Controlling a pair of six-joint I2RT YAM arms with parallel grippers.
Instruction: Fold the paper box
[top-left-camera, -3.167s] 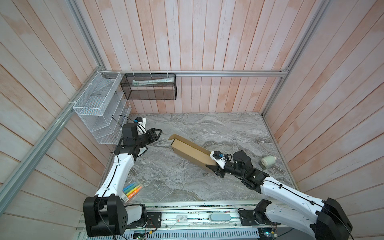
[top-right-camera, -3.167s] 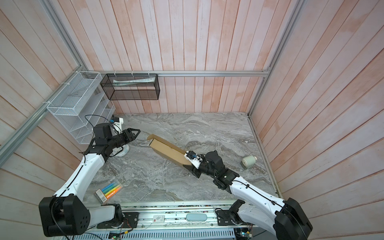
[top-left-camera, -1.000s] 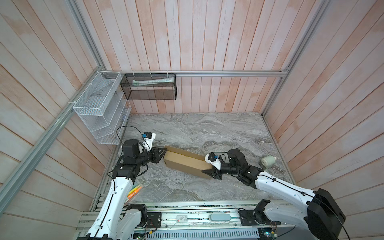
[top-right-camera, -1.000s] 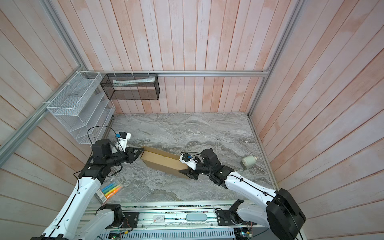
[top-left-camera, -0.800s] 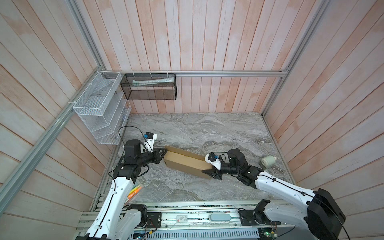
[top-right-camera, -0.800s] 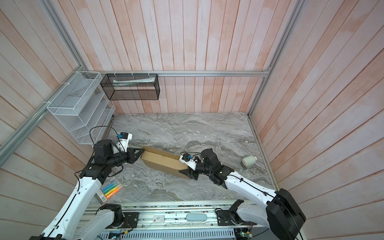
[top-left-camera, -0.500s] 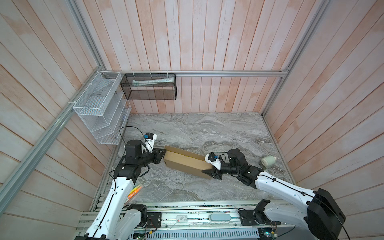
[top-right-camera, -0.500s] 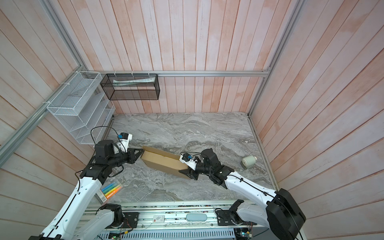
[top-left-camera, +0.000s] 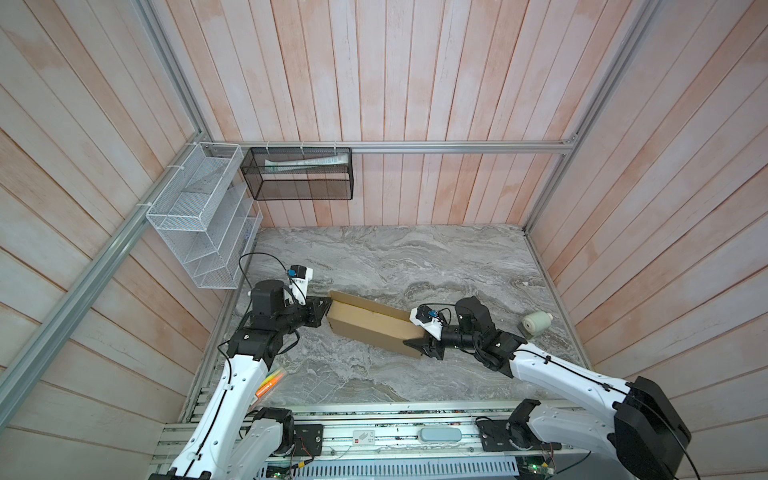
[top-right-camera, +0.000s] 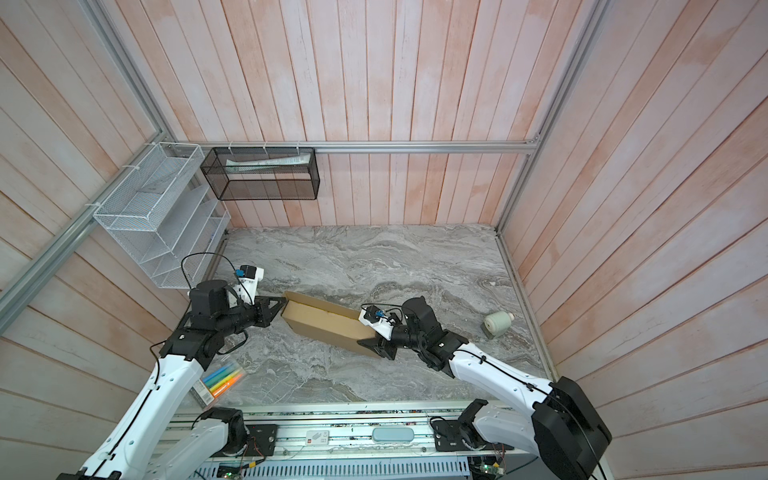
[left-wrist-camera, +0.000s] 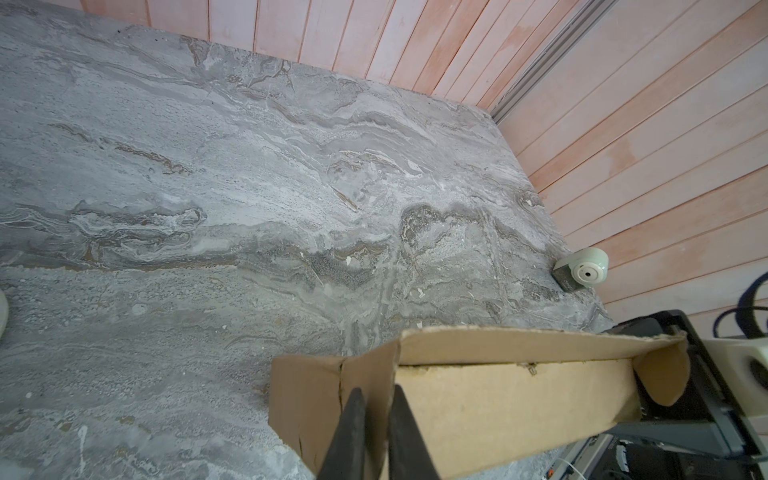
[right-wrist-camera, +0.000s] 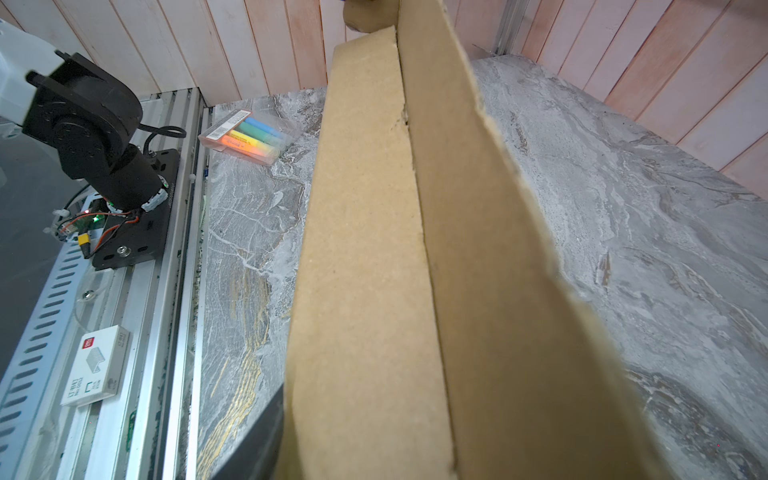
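Observation:
The paper box (top-left-camera: 370, 328) (top-right-camera: 328, 324) is a long, narrow brown cardboard box, held off the marble table between my two grippers. My left gripper (top-left-camera: 326, 309) (top-right-camera: 278, 307) is at its left end. In the left wrist view the left gripper (left-wrist-camera: 376, 390) is shut on the upright end flap of the box (left-wrist-camera: 498, 395). My right gripper (top-left-camera: 417, 336) (top-right-camera: 372, 336) clasps the box's right end across its width. The right wrist view is filled by the box (right-wrist-camera: 374, 249), with only one dark finger (right-wrist-camera: 257, 436) showing beside it.
A pack of coloured markers (top-left-camera: 270, 382) (right-wrist-camera: 249, 137) lies near the table's front left corner. A pale green roll (top-left-camera: 536, 324) (left-wrist-camera: 584, 270) sits by the right wall. A white wire rack (top-left-camera: 199, 220) and a black mesh basket (top-left-camera: 299, 174) hang on the walls.
Over the last second my left gripper has closed onto the box's left end flap. Earlier the box was held only by the right gripper, angled, with the left arm away.

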